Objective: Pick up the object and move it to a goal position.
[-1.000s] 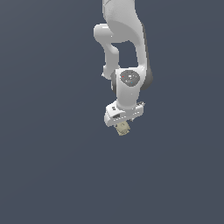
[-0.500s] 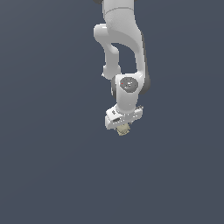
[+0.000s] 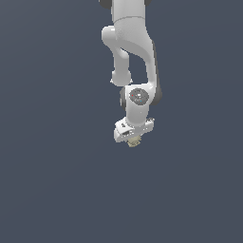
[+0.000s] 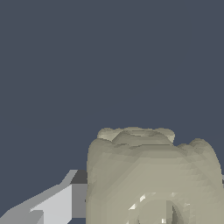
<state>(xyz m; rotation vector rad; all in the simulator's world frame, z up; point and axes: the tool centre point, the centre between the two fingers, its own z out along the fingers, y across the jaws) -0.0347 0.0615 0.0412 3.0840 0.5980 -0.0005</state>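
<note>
Beneath the white arm's wrist, the small pale beige knobbly chunk (image 3: 134, 141) sits between the jaws of the white gripper (image 3: 133, 140), still open around it, mostly hidden by the hand. Wrist view crops chunk (image 4: 151, 177); one grey finger (image 4: 65, 199) shows alongside.

The object (image 3: 134, 141), a pale beige knobbly lump, sits in the open pincer (image 3: 133, 140).
</note>
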